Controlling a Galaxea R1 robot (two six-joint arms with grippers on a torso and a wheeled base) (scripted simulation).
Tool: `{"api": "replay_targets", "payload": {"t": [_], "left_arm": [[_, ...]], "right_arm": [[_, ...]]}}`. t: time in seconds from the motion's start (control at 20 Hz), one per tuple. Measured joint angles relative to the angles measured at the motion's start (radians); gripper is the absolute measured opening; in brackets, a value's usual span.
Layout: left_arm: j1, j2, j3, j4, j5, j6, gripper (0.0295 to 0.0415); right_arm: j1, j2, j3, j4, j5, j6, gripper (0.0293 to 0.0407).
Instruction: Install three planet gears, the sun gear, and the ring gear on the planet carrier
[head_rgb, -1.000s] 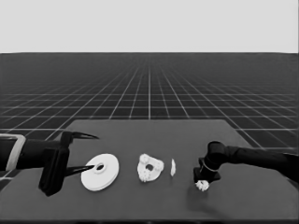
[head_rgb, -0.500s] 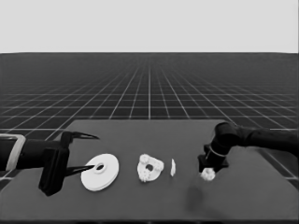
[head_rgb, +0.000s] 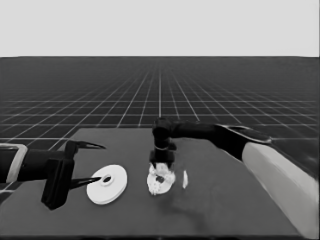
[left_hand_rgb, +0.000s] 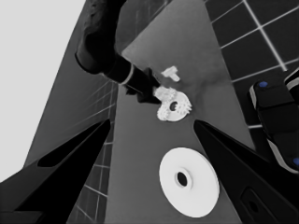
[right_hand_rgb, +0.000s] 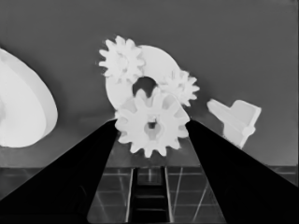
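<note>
Right gripper (head_rgb: 161, 172) has come in from the table's right side, where it was 1 s ago, and now hangs over the smaller round part (head_rgb: 161, 184) near the table's middle. It's clenched on a gear (right_hand_rgb: 152, 123) (wrist view shows the cog wedged between both fingers, teeth touching each). That gear, which sat low by the table 1 s ago at about 4 o'clock from the smaller round part, now rides just above that part's near rim.

Smaller round part, seen from the right wrist (right_hand_rgb: 140, 77): two more gears sit on it, one (right_hand_rgb: 121, 58) at about 11 o'clock of the centre hole, the other (right_hand_rgb: 180, 87) at about 3 o'clock. No fourth gear can be made out in any view.

Thin white piece (head_rgb: 185, 179) lies just beside the smaller round part, at its 3 o'clock in the head view, apart from it; same spot as before.

Larger round part (head_rgb: 107, 184) lies flat at 9 o'clock from the smaller one, well apart, unmoved, nothing on it.

Left gripper (head_rgb: 92, 162) is parked over the table's left end as before, fingers spread wide, holding nothing; the larger round part lies by its lower fingertip, not gripped.
</note>
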Motion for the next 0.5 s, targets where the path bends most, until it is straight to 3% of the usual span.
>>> {"api": "replay_targets", "payload": {"t": [0.2,0.3,0.5], "left_arm": [[0.000,0.000,0.000,0.000,0.000,0.000,0.0385],[0.000,0.000,0.000,0.000,0.000,0.000,0.0385],[0.000,0.000,0.000,0.000,0.000,0.000,0.0385]], "right_arm": [[0.000,0.037,-0.065,0.002,0.005,-0.030,0.0309],[-0.081,0.050,-0.111,-0.075,0.027,-0.058,0.0309],[-0.118,0.059,-0.142,-0.109,0.042,-0.076,0.0309]]}}
